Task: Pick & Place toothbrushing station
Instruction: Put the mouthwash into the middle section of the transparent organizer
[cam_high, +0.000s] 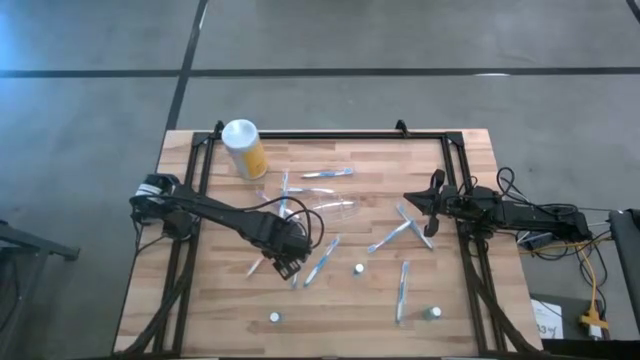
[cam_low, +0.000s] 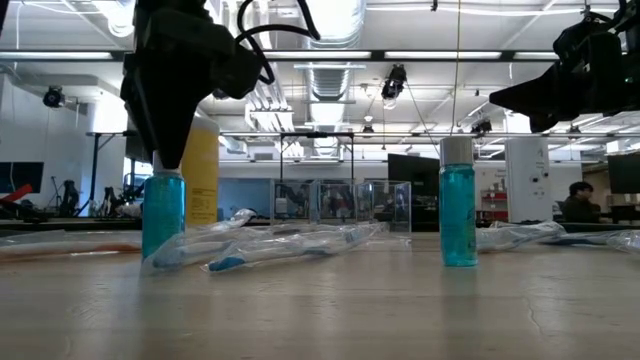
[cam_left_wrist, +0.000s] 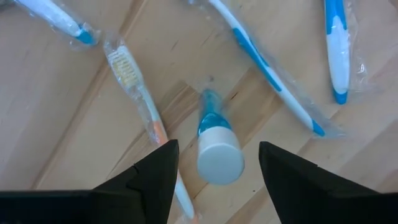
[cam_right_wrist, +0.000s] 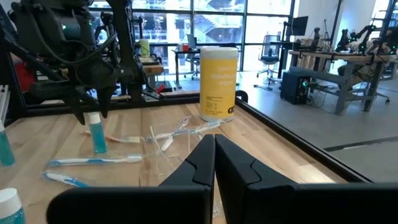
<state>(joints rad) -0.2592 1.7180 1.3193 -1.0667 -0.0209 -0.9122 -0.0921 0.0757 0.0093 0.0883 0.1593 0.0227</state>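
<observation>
The left pincer (cam_high: 290, 266) is poised directly above a small blue bottle with a white cap (cam_left_wrist: 217, 149) that stands upright on the wooden counter (cam_high: 440, 270). In the left wrist view its fingers (cam_left_wrist: 152, 180) are spread wide on either side of the cap, nothing being gripped; they appear set to straddle the bottle so that a downward move could bring them around it. In the low view the pincer is seen right over the bottle's top, though whether it touches cannot be told.

The toothbrushing station (cam_high: 325, 210), a clear plastic holder, lies near the middle of the counter, just beyond the left pincer and toward the yellow canister (cam_high: 243, 150) at the far edge. It is untouched by either arm, so the pick is judged not yet begun on it. Being see-through and light, it may be hard to grip squarely and could slide.

Wrapped toothbrushes (cam_left_wrist: 267, 68) are scattered around it, two lying close beside the bottle, and a second blue bottle (cam_low: 459, 205) stands well apart toward the right.

The right pincer (cam_high: 428, 212) is held above the counter's right side, its fingers pressed together and empty, as shown in the right wrist view; it appears parked clear of the left arm's working area, waiting
</observation>
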